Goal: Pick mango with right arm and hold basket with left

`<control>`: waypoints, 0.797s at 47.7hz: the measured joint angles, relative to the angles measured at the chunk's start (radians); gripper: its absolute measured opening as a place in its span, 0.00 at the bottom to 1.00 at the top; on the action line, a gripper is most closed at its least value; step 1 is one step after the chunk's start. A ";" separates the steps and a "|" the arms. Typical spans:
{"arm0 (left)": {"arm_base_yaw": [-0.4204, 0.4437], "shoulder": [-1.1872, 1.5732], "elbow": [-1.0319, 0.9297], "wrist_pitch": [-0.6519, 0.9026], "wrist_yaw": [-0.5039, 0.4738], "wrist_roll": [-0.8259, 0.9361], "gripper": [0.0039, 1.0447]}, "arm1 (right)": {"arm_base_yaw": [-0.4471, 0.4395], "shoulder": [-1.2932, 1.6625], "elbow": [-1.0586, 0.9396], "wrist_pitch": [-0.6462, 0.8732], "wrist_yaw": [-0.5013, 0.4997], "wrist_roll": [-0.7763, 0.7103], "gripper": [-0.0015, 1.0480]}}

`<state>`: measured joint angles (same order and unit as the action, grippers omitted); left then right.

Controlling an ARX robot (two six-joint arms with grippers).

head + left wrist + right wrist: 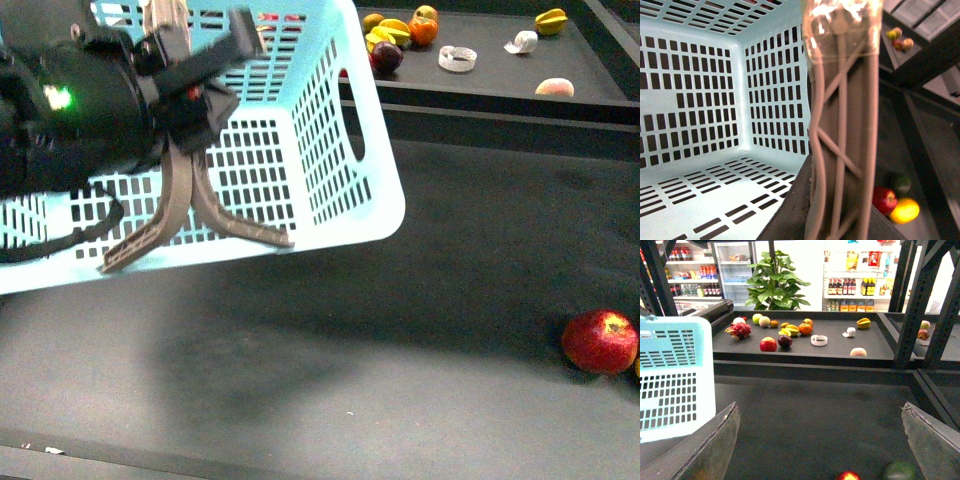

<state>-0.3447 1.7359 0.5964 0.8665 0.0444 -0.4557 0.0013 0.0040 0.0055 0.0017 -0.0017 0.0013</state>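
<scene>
The turquoise basket (300, 150) hangs tilted above the dark table at the upper left. My left gripper (188, 100) is shut on its rim. In the left wrist view the ribbed finger of my left gripper (840, 220) shows, with the basket's inside (700, 125) beside it. The yellow-orange mango (904, 210) lies on the table next to a red apple (884, 200). In the front view only a yellow sliver of the mango (637, 367) shows at the right edge. My right gripper (820, 407) is open and holds nothing; the mango is out of its view.
The red apple (599, 341) lies at the table's right, with a green fruit (901, 183) close by. Both show at the near edge of the right wrist view: the apple (848, 475) and the green fruit (900, 471). A raised back tray (500, 85) holds several fruits.
</scene>
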 joint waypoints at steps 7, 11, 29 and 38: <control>-0.016 -0.031 -0.099 0.042 -0.016 0.091 0.05 | 0.000 0.000 0.000 0.000 0.000 0.000 0.92; -0.025 -0.055 -0.135 0.065 -0.016 0.135 0.05 | 0.000 0.000 0.000 0.000 0.000 0.000 0.92; -0.085 -0.098 -0.215 0.172 0.038 0.178 0.05 | 0.000 0.000 0.000 0.000 0.000 0.000 0.92; -0.113 -0.098 -0.216 0.189 0.038 0.188 0.05 | 0.000 0.000 0.000 0.000 0.000 0.000 0.92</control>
<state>-0.4576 1.6379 0.3809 1.0554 0.0826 -0.2680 0.0013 0.0040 0.0055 0.0017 -0.0017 0.0013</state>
